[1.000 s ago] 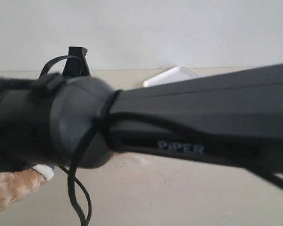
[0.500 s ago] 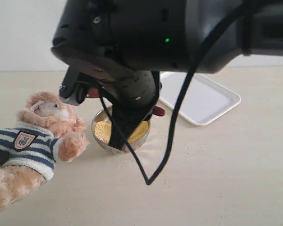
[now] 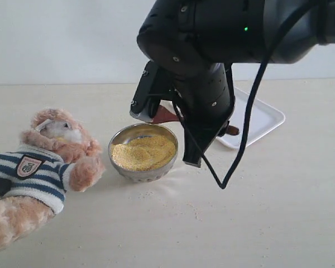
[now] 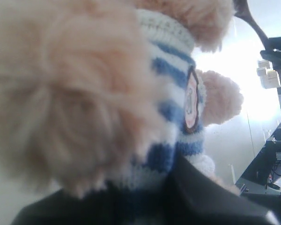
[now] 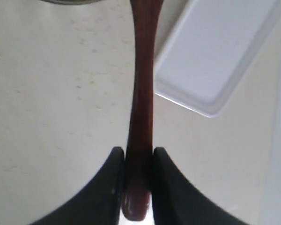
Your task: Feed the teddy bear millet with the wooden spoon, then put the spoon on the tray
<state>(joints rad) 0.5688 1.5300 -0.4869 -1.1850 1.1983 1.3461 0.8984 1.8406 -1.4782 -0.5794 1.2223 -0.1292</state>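
Nearest me, on the pale matte table (image 3: 268, 223): stray grains (image 3: 195, 212), fine and yellow, in a thin scatter.

Left, low: the teddy bear (image 3: 44, 162) lies back at a tilt. It has fluffy light-brown plush, a white muzzle, and a navy-and-white ribbed knit shirt with a small shield badge. One round paw is just beside the bowl. The left wrist view is filled with fur and stripes. A dark part of the left gripper (image 4: 178, 201) lies against the shirt hem. I cannot tell whether its fingers are spread or closed.

Middle: a round, shiny steel bowl (image 3: 142, 174), holding a golden, granular bed of millet (image 3: 143, 152).

Above and behind the bowl: the right arm (image 3: 212, 56), bulky, smooth and black, with a cable (image 3: 234, 162) looping down from it. The right gripper (image 5: 138, 159) has its two black fingers pressed against the end of the wooden spoon (image 5: 141, 93), pinching the handle. The spoon is slim, glossy, dark reddish-brown, and held off the table between bowl and tray. From where I stand only its two ends show, one on each side of the arm.

Farther right: the tray (image 3: 262, 120), flat, white, with rounded corners and a low rim.

Beyond that: a plain pale wall (image 3: 56, 39).
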